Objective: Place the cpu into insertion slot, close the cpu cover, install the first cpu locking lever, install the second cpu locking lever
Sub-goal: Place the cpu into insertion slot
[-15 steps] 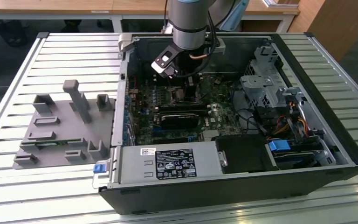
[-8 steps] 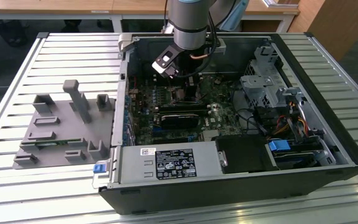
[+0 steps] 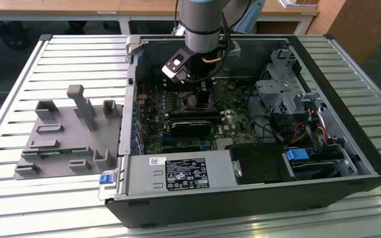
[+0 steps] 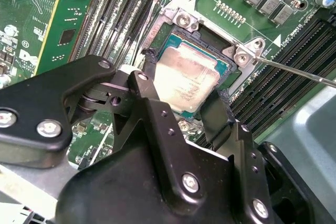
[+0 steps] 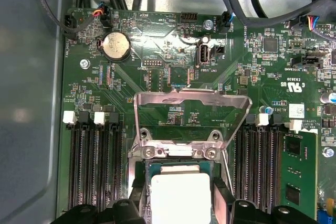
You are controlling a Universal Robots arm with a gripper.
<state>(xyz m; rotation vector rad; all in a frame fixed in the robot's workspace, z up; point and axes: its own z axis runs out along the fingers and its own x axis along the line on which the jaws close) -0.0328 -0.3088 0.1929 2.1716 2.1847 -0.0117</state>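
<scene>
Cpu (image 4: 185,73): dull silver top facing up, lying level in the insertion slot (image 4: 207,34). Its green edge is framed by the slot's dark walls. Cannot tell if it is fully seated.

Gripper (image 4: 186,80): directly over the chip. The black fingers (image 4: 148,72) are open at two opposite edges of the cpu, one on each side, not pinching it between them.

Cpu cover (image 5: 189,97): swung up on its hinge at the slot's edge and standing open. The green motherboard (image 5: 173,40) shows through its window.

Locking lever (image 4: 294,71): a thin steel rod running out from the slot's corner screw across the neighbouring memory slots (image 5: 89,166), unlatched. These black slot rows flank the insertion slot on both sides. A round coin battery (image 5: 115,45) sits on the board beyond the raised cover.

In the exterior view, read as a clock face centred on the gripper:
- The arm (image 3: 200,25) enters from 12 o'clock and reaches down into the open computer case (image 3: 243,208).
- A black card (image 3: 192,125) lies just beside the gripper at 6 o'clock.
- The silver power supply (image 3: 180,173) is farther out at 6 o'clock, against the case wall.
- The metal drive cage (image 3: 280,94) is at 3 o'clock.
- A grey moulded fixture (image 3: 71,134) is at 9 o'clock, outside the case on the slatted table (image 3: 18,208), well apart from the gripper.
</scene>
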